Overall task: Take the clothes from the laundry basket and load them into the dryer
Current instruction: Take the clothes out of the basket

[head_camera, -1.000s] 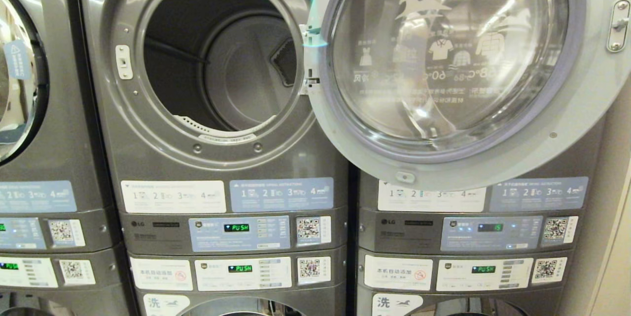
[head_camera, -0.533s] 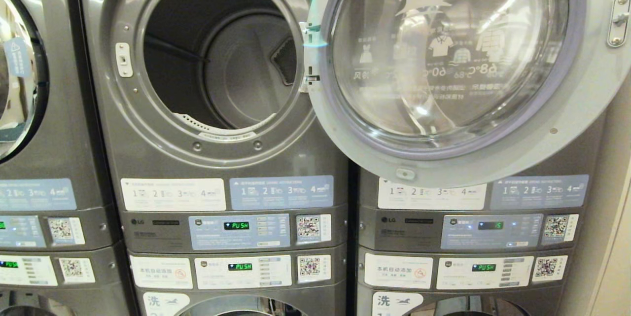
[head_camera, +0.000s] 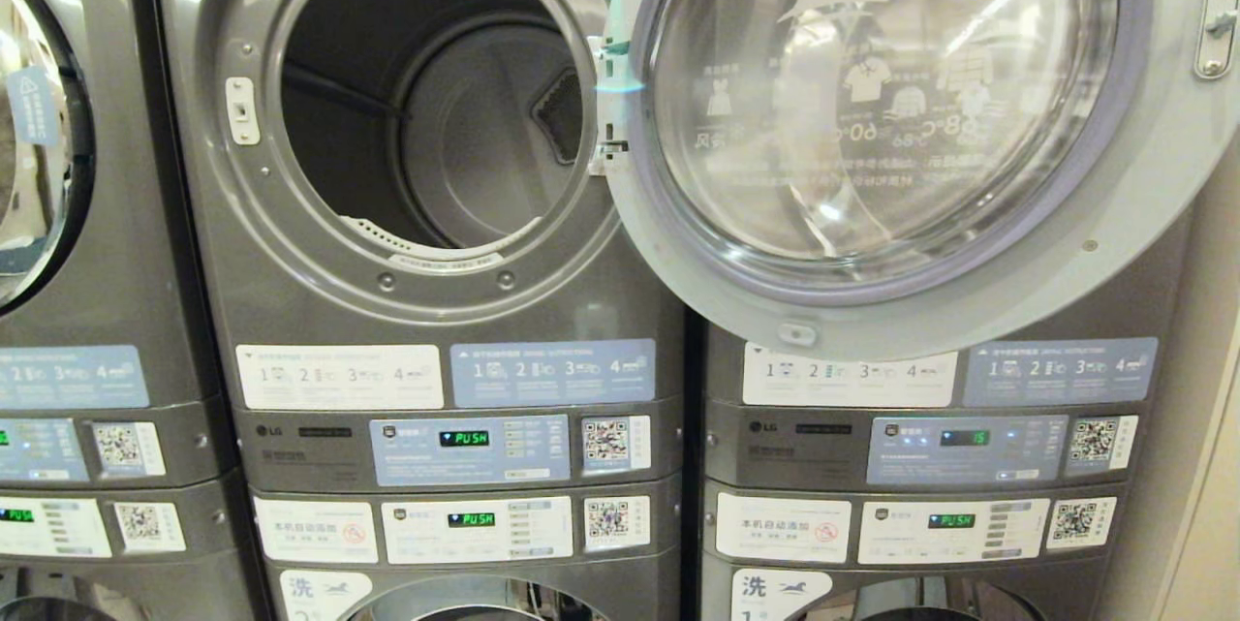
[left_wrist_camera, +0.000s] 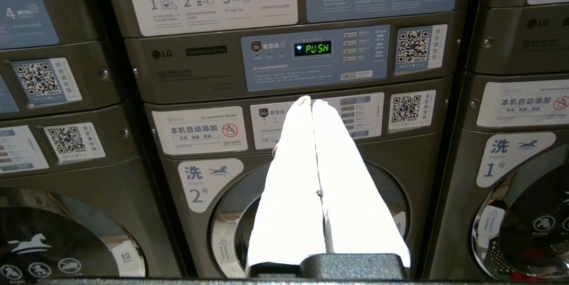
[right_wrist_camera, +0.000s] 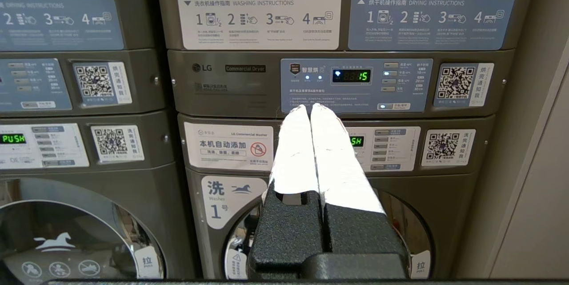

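Observation:
The dryer marked "2" stands open, and its dark drum shows no clothes. Its grey-rimmed glass door is swung out to the right, across the front of the machine marked "1". The laundry basket and the clothes are out of view. Neither arm shows in the head view. My left gripper is shut and empty, pointing at the panels below that dryer's "PUSH" display. My right gripper is also shut and empty, in front of the neighbouring stack's control panel.
Washers sit under each dryer: number 2 and number 1. A third stack stands at the left. A beige wall closes the right side. The open door juts out toward me.
The whole head view has shifted slightly, so the machines sit a little higher in the picture; the camera moved. Nothing in the scene itself has moved.

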Tool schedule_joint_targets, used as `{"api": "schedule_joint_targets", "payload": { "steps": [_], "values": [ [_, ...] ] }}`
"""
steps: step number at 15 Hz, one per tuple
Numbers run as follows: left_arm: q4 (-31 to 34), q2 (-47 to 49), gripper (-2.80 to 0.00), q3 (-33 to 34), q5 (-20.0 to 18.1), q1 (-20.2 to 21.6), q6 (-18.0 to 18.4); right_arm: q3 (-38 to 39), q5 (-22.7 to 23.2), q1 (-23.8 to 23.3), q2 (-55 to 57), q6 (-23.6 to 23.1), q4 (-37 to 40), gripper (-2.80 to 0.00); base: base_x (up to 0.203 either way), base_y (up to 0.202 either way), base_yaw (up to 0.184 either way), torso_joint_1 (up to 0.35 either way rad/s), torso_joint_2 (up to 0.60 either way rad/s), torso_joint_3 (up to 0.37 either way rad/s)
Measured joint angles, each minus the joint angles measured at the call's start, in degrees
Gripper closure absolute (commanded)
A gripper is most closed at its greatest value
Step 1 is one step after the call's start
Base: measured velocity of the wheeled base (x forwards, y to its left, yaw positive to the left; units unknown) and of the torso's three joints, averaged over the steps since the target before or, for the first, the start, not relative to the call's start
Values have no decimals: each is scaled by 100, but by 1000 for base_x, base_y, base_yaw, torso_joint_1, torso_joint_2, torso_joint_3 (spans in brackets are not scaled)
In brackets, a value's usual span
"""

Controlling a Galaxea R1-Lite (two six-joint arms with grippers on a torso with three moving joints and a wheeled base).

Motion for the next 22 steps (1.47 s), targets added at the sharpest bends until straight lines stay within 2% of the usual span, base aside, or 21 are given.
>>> {"api": "schedule_joint_targets", "payload": {
  "steps": [22],
  "values": [
    [6, -5, 0, -4, -7, 0, -31, 0, -1, -2, 0, -7, 0, 0, 0, 0, 0, -67, 150, 79]
  ]
}}
